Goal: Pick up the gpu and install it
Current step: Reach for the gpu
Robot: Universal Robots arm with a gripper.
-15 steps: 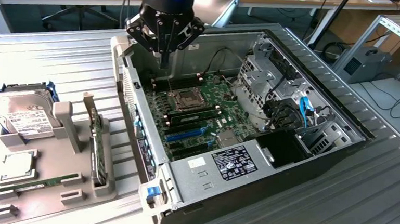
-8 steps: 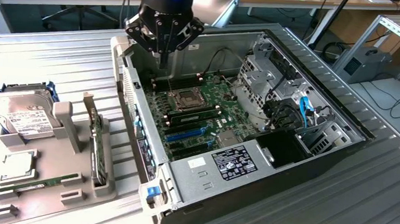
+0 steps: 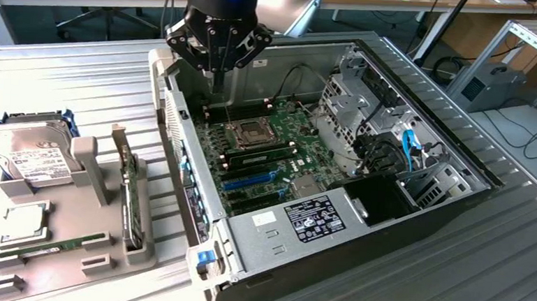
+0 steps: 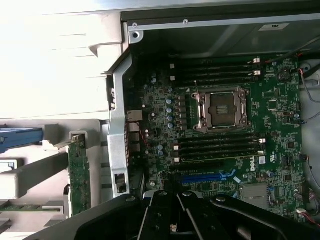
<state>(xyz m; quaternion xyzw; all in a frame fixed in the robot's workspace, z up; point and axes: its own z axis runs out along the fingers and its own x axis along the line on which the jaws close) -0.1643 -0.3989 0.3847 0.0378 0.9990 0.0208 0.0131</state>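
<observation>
Claw (image 3: 219, 77) shut and empty above open computer case (image 3: 438, 121); gpu (image 3: 132, 199) stands on edge in grey holder (image 3: 94, 168) well apart, outside the case: judged light, stiff, fragile, best taken by its top edge.

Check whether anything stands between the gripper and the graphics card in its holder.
The case's side wall rises between them: the shut gripper hangs over the motherboard, while the card stands on edge in the gray holder beyond that wall. The gripper looks higher than the wall's rim; nothing else visible intervenes.
</observation>
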